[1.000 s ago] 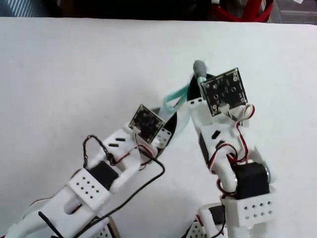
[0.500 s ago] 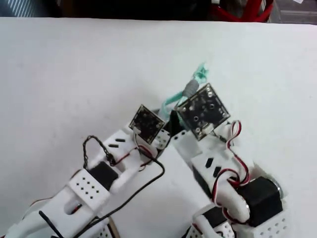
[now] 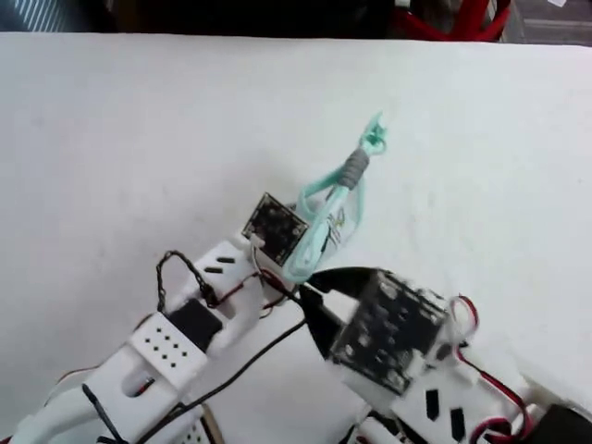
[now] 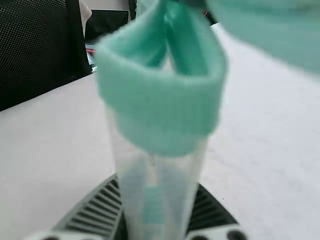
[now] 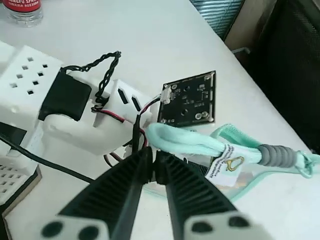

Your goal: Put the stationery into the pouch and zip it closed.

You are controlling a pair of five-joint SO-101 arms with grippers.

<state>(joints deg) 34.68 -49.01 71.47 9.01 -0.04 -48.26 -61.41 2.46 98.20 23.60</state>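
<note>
Two grippers were set close together over the white table (image 3: 139, 120). The mint-green and clear plastic pouch (image 3: 324, 222) was clamped by its clear body in the left gripper (image 4: 157, 210). Its fabric-trimmed end was raised off the surface, probably so that it would be steadied against any pull along the zip. The right gripper (image 5: 152, 155) was placed just beside the pouch's soft green strap loop (image 5: 185, 142). Its black jaws were drawn almost together at the tips, and nothing could be seen between them. A grey sleeve (image 3: 354, 166) was bound round the strap at the far end. Whether stationery lay inside, or whether the zip was fully closed, could not be told.
</note>
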